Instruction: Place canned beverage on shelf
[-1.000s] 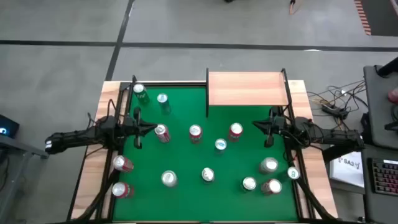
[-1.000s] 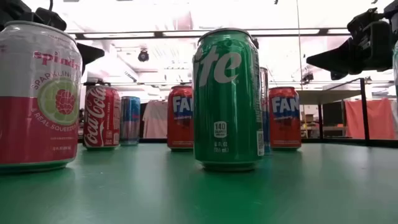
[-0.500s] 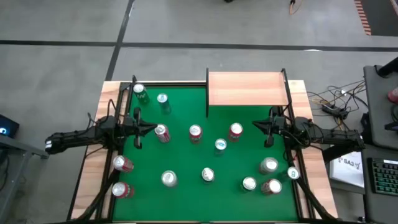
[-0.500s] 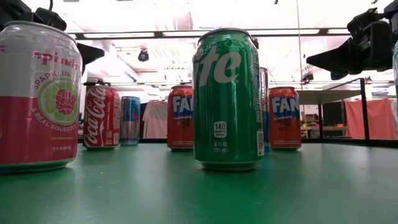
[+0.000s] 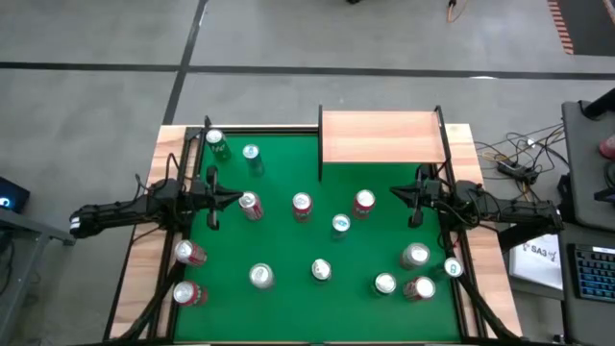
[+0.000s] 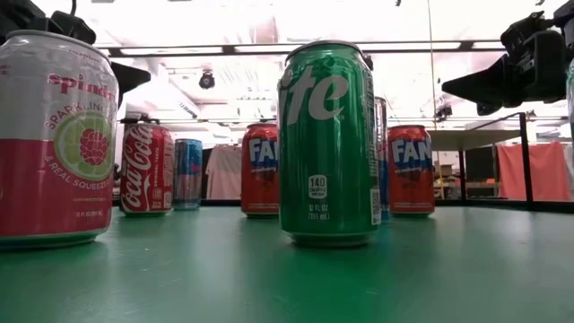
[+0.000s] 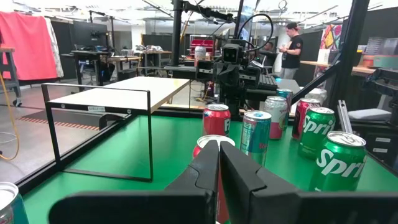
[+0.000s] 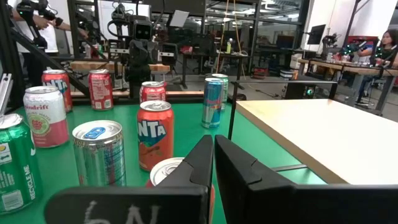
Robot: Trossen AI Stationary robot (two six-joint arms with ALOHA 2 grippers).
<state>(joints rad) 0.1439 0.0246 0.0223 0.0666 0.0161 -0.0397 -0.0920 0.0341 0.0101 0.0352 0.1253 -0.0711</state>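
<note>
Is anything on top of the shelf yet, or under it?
The shelf top is bare; every can stands on the green table. In the left wrist view, the space beneath looks empty, though its far corner is hidden.

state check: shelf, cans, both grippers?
Light-wood shelf on black metal posts: empty, no can on it.
Drink cans on the green felt tabletop: all upright, none held.
Green Sprite can: upright, nearest the low camera.
Pink-and-white Spindrift can: upright.
Left gripper: shut, empty, at the table's left edge.
Right gripper: shut, empty, at the table's right edge.
</note>
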